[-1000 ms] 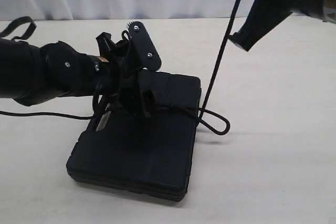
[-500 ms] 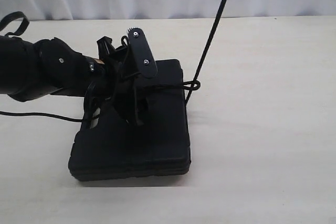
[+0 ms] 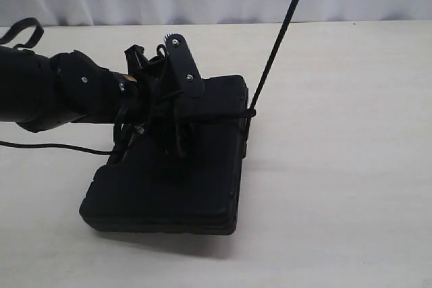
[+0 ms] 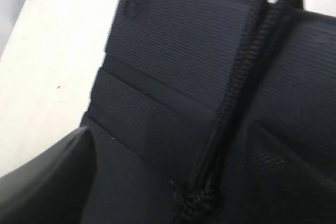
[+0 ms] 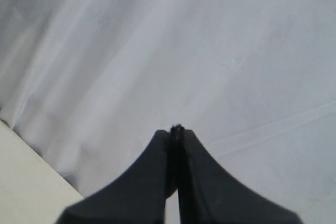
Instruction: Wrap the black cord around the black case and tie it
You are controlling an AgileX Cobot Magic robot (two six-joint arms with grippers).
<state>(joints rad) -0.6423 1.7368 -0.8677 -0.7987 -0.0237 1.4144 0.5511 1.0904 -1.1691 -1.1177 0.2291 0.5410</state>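
case [image 3: 196, 187]: laid flat on the table [image 3: 337, 166], left of the middle.
cord [image 3: 280, 32]: passed across the case's top, bent at its right edge, stretched up and rightward out of view.
left gripper [image 3: 177, 109]: reached in from the left, placed over the case's rear half, astride the cord.

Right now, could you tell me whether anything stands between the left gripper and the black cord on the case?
Nothing visible does. The left gripper is open over the black case, and the black cord with its knot lies bare between its fingers.
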